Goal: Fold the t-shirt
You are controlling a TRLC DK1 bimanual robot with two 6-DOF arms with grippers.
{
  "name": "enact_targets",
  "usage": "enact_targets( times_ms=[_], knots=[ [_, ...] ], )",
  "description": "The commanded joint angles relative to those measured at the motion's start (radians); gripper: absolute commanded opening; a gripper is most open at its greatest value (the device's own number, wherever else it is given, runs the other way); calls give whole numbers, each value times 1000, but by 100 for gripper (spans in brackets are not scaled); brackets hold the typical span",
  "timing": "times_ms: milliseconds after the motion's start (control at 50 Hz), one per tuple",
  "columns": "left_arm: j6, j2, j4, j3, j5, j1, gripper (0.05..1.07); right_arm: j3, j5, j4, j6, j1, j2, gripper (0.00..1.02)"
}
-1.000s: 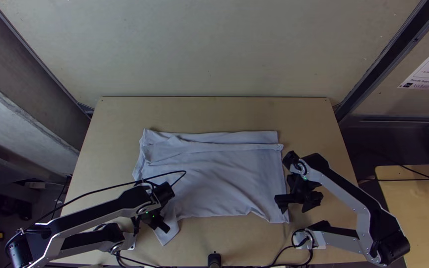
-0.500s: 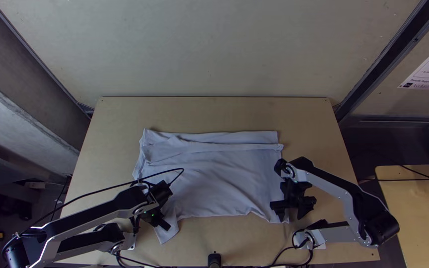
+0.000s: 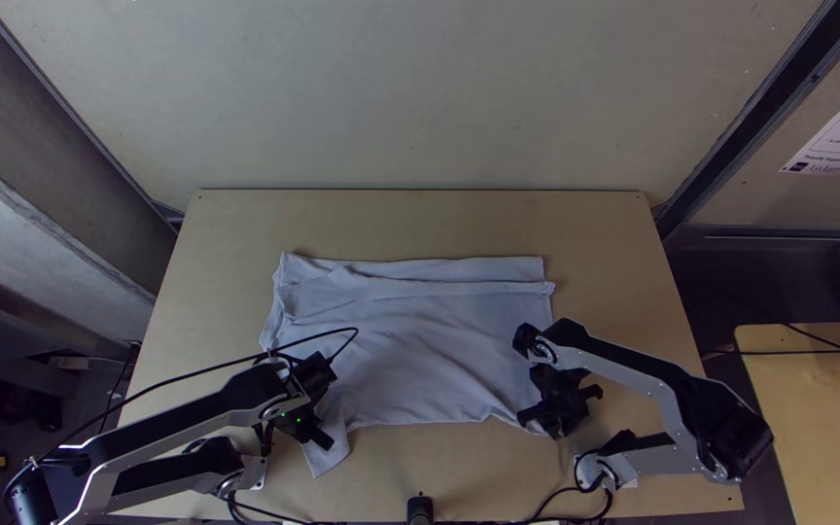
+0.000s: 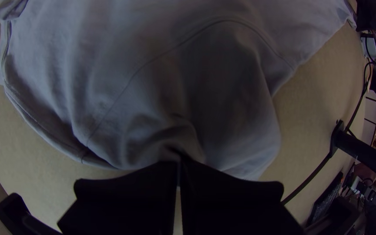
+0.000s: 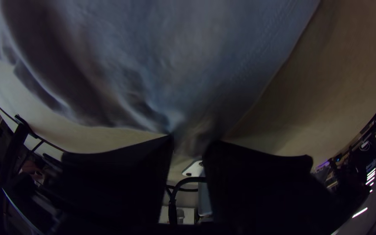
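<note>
Plainly, the shirt (image 3: 439, 350) is stretching lengthwise from one pair of jaws toward the other, bulk lying beyond both; the left gripper (image 4: 179, 163) is clamping its edge; the right gripper (image 5: 189, 142) is standing slightly apart, a corner (image 5: 189, 126) lying between its jaws.

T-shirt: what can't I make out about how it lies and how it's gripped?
- T-shirt, lower layers: top view, under the uppermost cloth.
- Its near-left part: top view, partly behind the left arm.
- How much cloth the left gripper pinches: left wrist view, its own fingers cover it.
- Whether the cloth between the right gripper's parted fingers touches both: right wrist view, blur and shade.
- T-shirt's far side: left wrist view, cut off by the edge.
</note>
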Motion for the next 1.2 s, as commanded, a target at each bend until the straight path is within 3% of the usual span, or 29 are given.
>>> enact_targets(
  times_ms=[0,240,640,1180],
  knots=[
    [7,-6,9,-18,-6,13,8,-7,20,68,7,9,-34,3],
    [71,-74,-21,68,-4,148,8,75,66,0,1,-26,-85,3],
    [332,-123,-81,183,-1,530,8,153,160,-38,-39,-180,-158,3],
    [433,3,-67,399,-4,705,8,409,188,-32,-52,-270,-60,3]
  ],
)
